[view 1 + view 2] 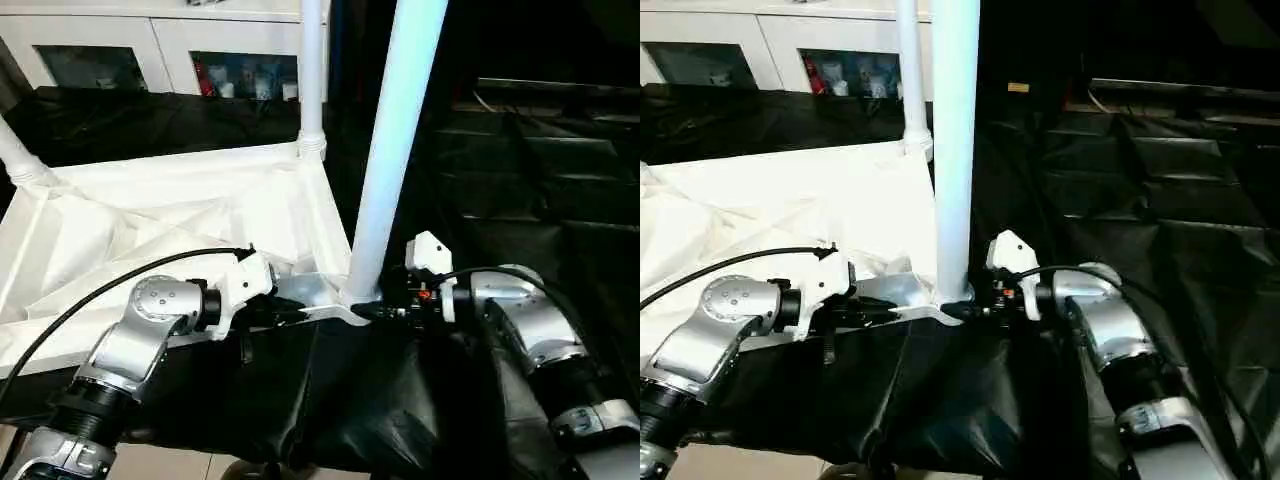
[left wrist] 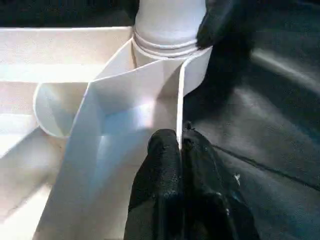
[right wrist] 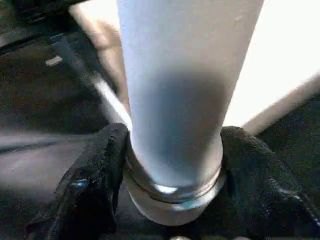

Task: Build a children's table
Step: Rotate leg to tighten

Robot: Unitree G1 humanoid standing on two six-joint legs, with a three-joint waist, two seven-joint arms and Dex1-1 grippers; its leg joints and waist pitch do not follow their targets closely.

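Tabletop [image 1: 180, 220] upside down on black-draped surface [image 1: 330, 400], ribbed hollow plastic: light, stiff, thin rim good for pinching. Leg [image 1: 395, 140] upright in near corner socket, smooth, slippery tube, best held low. Left pincer [image 2: 180, 150] pressed together on rim. Right pincer [image 3: 172, 165] spread around leg base, fingers touching both sides.

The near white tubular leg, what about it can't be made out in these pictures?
- Top end of the near white tubular leg: cut off by the upper edge, head views.
- Seating depth in the corner socket of the white plastic tabletop: hidden by the right gripper fingers, right wrist view.
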